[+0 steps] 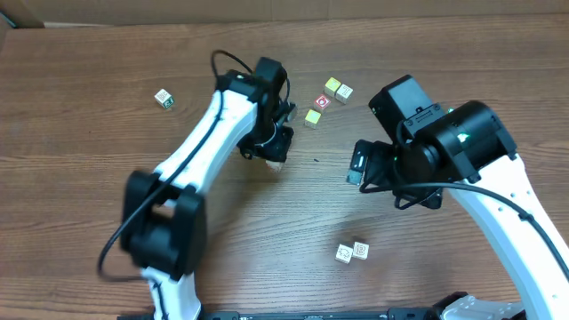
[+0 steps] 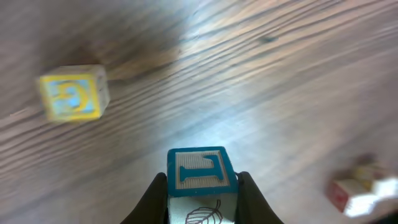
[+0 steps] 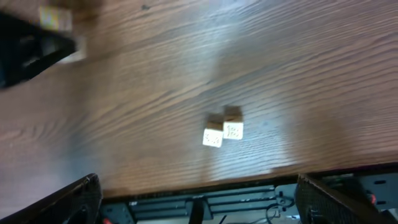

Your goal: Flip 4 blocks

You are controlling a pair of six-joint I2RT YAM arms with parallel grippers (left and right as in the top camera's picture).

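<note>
My left gripper [image 2: 203,182] is shut on a pale wooden block [image 2: 202,171] with a blue-framed letter face and a leaf drawing on its cream side. From overhead that block [image 1: 277,164] shows under the left gripper [image 1: 274,156], just above the table's middle. Two more pale blocks [image 1: 345,254] [image 1: 361,250] lie side by side near the front edge; the right wrist view also shows them [image 3: 212,138] [image 3: 233,130]. My right gripper [image 1: 359,167] is open, with nothing between its fingers [image 3: 65,200], well apart from the pair.
A red-faced cube [image 1: 322,102] with yellow and tan neighbours [image 1: 332,86] sits behind the left gripper. A yellow-framed cube [image 2: 71,93] lies left of the held block. A green-edged cube [image 1: 164,99] stands alone at the far left. The table's front edge [image 3: 205,182] is well in front of the right gripper.
</note>
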